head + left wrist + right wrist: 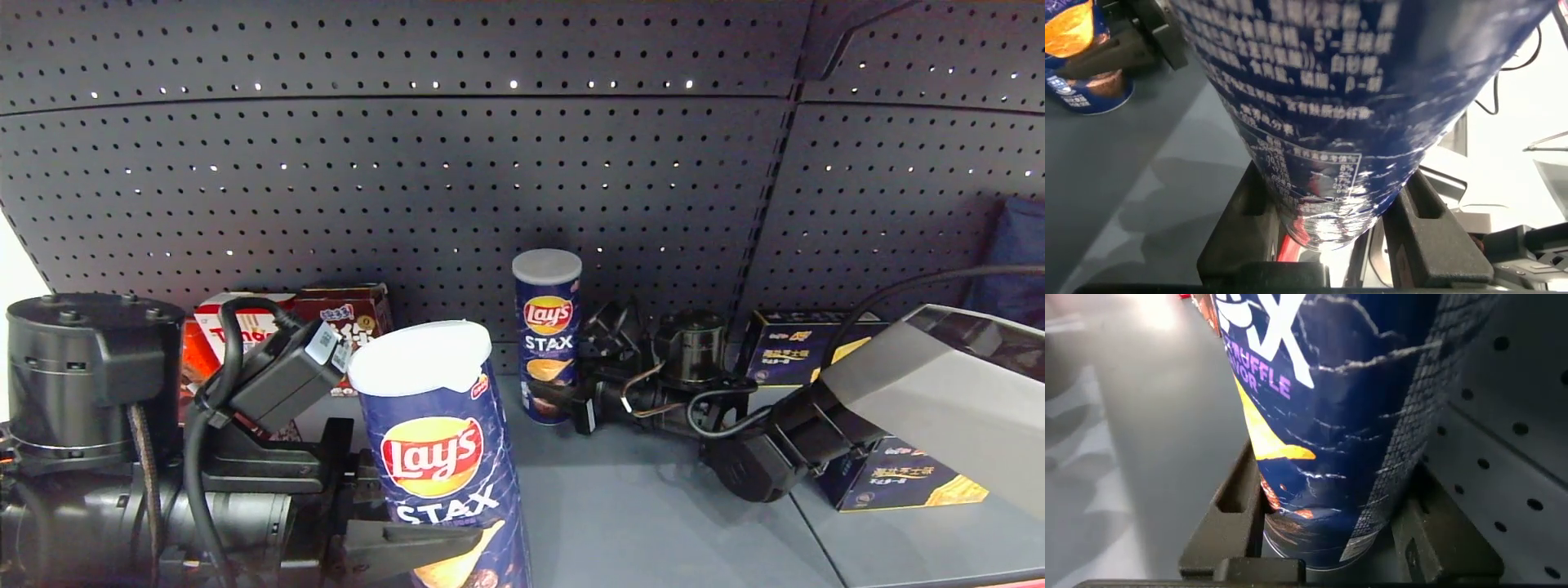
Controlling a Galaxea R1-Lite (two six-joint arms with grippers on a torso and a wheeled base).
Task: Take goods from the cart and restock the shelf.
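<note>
1. The near can (433,445), a tall blue crisp tube with a white lid, is upright at the front of the shelf (653,506). The left gripper (384,510) has it, with the fingers (1437,237) closed on the tube's lower part, one on each side.
2. The far can (547,327) is the same kind. It stands at the back, just in front of the pegboard (408,204). The right gripper (563,404) sits low at its base, and its fingers (1233,506) press against both sides of the tube.
3. My worry is toppling. Both tubes are tall and narrow and both are gripped low. If the right fingers drag as they pull away, they could tip the far can forward or knock it into the pegboard.
4. The near can could likewise lean or slip in its low grip as it is carried inward.
5. The right arm reaches in from the right side of the shelf to the far can's base, and the space between the near can and the far can is clear.
6. Red boxes (351,314) crowd the left rear, close behind the left arm, and dark boxes (796,343) fill the right side.
</note>
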